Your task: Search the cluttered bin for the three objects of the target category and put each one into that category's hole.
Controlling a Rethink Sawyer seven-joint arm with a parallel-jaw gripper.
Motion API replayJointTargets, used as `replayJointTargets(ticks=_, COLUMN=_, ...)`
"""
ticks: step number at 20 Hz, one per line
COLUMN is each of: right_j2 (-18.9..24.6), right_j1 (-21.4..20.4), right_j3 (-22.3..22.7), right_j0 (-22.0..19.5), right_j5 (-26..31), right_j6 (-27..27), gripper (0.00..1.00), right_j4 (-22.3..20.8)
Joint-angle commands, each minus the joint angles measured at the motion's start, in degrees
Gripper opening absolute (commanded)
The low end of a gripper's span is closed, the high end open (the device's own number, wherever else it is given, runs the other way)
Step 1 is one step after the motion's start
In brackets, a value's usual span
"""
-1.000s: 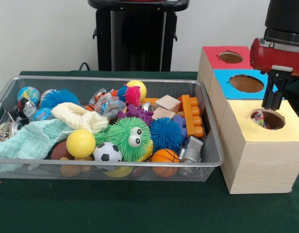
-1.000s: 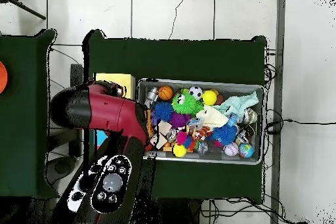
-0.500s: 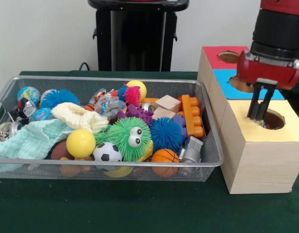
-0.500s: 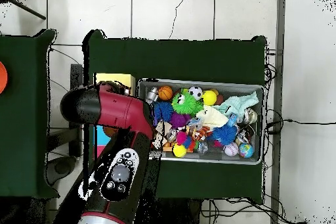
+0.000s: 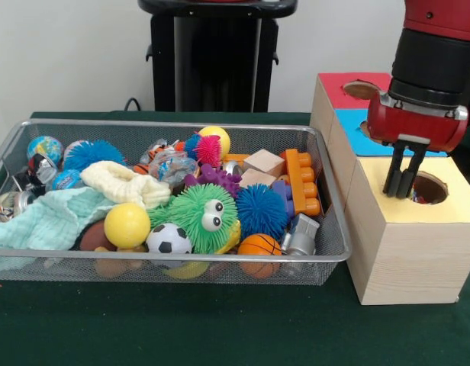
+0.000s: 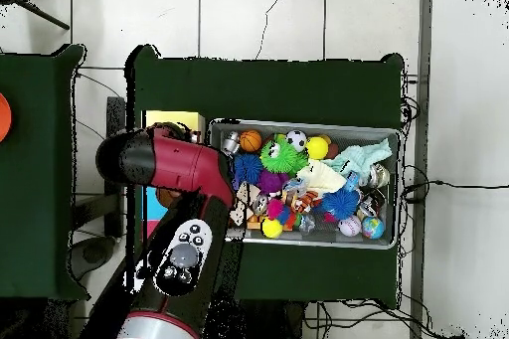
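Observation:
The wire mesh bin (image 5: 174, 256) fills the left of the front view, heaped with toys; it also shows in the overhead view (image 6: 298, 123). A clear plastic-wrapped item (image 5: 168, 162) lies at the back middle of the bin. A bit of printed cloth (image 5: 419, 200) shows inside the hole (image 5: 431, 187) in the yellow panel (image 5: 441, 206). My gripper (image 5: 400, 191) hangs just over the hole's left edge, empty, fingers shut. In the overhead view the red arm (image 6: 169, 161) hides the gripper and the hole.
A mint cloth (image 5: 48, 217) and a pale yellow fluffy cloth (image 5: 124, 185) lie at the bin's left. Spiky balls, smooth balls and blocks fill the rest. The blue-panelled box (image 5: 353, 133) and the red-panelled box (image 5: 334, 88) stand behind the yellow one.
My gripper has moved from above the hole's middle to its left edge, and the arm has swung left. The printed cloth now sits partly hidden behind my gripper in the hole.

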Motion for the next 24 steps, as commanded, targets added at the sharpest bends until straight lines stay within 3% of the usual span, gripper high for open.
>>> replayJointTargets(ticks=1, right_j2=4.07, right_j1=4.61, right_j3=0.31, right_j0=-0.61, right_j5=0.89, right_j6=10.25, gripper=0.00, right_j4=-1.87)
replayJointTargets(ticks=8, right_j2=-1.76, right_j1=3.49, right_j3=-2.14, right_j0=2.86, right_j5=6.14, right_j6=12.71, gripper=0.00, right_j4=-2.58)
replayJointTargets(ticks=12, right_j2=-2.51, right_j1=2.43, right_j3=-2.70, right_j0=4.01, right_j5=10.22, right_j6=13.20, gripper=0.00, right_j4=-1.96)
replayJointTargets(ticks=24, right_j2=0.99, right_j1=3.53, right_j3=3.09, right_j0=5.07, right_j5=3.46, right_j6=14.84, gripper=0.00, right_j4=1.02)
